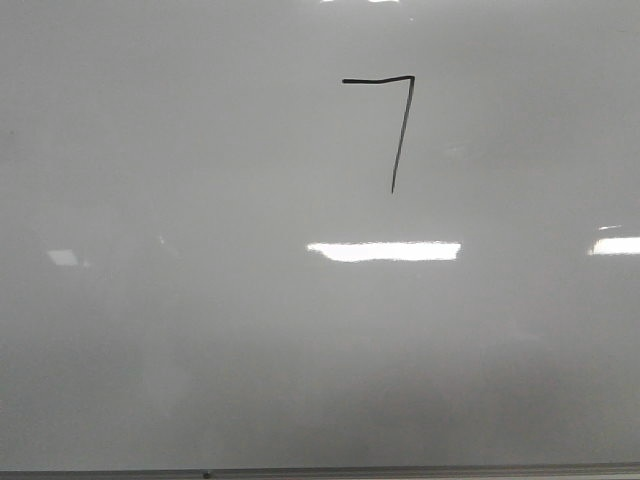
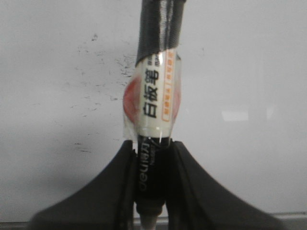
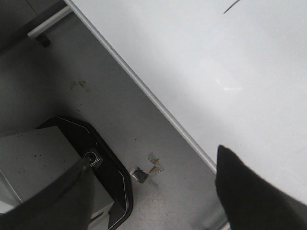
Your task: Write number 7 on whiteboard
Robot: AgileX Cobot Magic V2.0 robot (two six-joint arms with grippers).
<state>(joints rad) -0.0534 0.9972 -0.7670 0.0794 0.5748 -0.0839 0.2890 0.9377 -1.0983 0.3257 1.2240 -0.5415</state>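
The left gripper (image 2: 152, 191) stands clamped on a black-and-white marker (image 2: 154, 105), its two dark fingers (image 2: 108, 191) pressing the barrel from either side, the pen rising straight out between them. The right gripper (image 3: 153, 201) hangs spread wide and empty, its dark fingers (image 3: 249, 196) well apart.
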